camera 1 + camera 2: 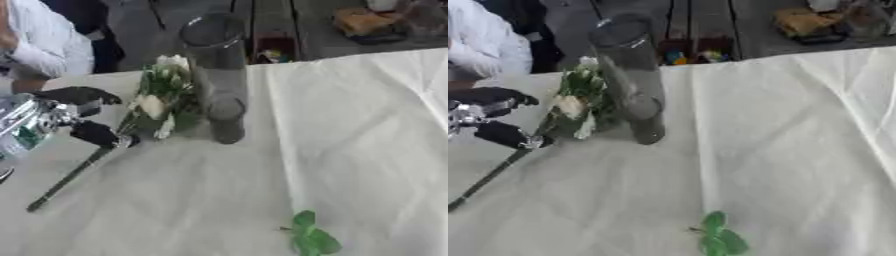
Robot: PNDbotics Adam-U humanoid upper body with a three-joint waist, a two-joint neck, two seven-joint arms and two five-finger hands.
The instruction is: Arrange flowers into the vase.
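Left hand (83, 117) (fingers open) above flower (153, 107)

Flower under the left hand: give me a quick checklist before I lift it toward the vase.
1. Grip: left hand is open above the flower's upper stem. Not ok.
2. Stem: the lower end trails down-left over the tablecloth; whether it touches, cannot tell.
3. Vase: upright, mouth unobstructed. Ok.
4. Blooms: right beside the vase wall; contact cannot tell.
5. Flower angle: tilted, not aligned with the opening. Not ok.
6. Loose leaf sprig: lying near the front edge, away from the path. Ok.
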